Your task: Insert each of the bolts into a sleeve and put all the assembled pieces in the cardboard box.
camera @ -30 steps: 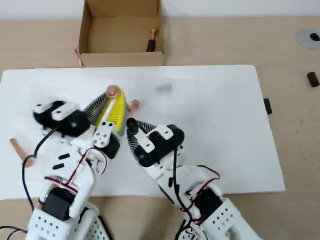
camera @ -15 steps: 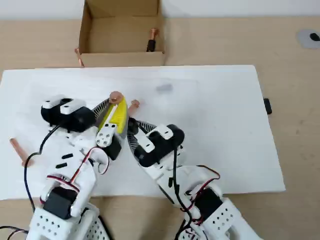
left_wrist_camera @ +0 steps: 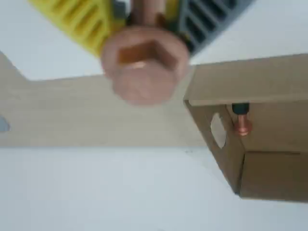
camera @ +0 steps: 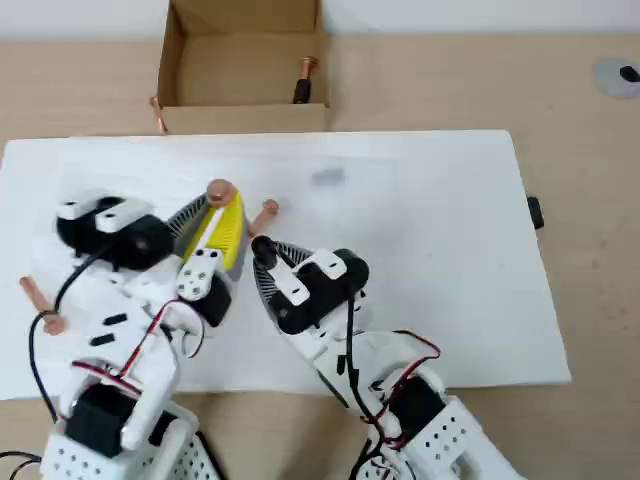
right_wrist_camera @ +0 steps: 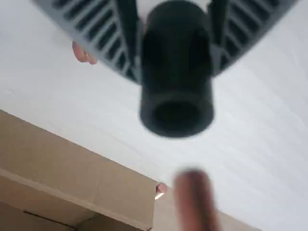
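High view: white sheet (camera: 430, 250) on a wooden table (camera: 580, 120); the cardboard box (camera: 175, 60) beyond the sheet holds one assembled piece (camera: 302, 80). Left gripper (camera: 215, 203) clamps one bolt (left_wrist_camera: 144, 67) in front of the box. Right gripper (camera: 262, 250) clamps one sleeve (right_wrist_camera: 176, 91), farther from the box.

1. High view: bright, even, diffuse light; the white sheet (camera: 450, 260) is nearly washed out.
2. Shadows on the sheet are soft and faint; the cardboard box (camera: 240, 118) inner walls are slightly shaded.
3. Left wrist view: the bolt (left_wrist_camera: 144, 65) head is evenly lit, and the sheet behind it is bright.
4. Right wrist view: dimmer overall; the bore of the black sleeve (right_wrist_camera: 176, 91) sits in deep shadow.
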You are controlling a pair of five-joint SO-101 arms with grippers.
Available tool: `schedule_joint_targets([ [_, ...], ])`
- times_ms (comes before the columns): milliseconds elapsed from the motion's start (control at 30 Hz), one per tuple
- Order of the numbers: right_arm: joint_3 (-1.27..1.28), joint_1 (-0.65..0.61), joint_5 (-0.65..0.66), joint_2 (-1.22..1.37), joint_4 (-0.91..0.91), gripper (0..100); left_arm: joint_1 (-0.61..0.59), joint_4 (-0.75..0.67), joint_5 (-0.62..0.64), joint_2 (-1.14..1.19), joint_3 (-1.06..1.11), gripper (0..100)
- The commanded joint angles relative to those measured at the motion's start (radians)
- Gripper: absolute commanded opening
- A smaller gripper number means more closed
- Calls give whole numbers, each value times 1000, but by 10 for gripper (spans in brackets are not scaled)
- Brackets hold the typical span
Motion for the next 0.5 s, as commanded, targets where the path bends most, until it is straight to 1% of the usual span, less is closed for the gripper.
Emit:
schedule_joint_targets([
  [0,2,-13,-8,-21,2,9,-2,38,-5,-7,-98,9],
  [100,2,-13,-8,-21,2,9,12,69,2,-8,-103,8],
  [267,2,-13,-8,-21,2,9,95,117,43,-8,-103,7],
  [467,2,-13,-8,-21,2,9,106,115,43,-8,-101,7],
])
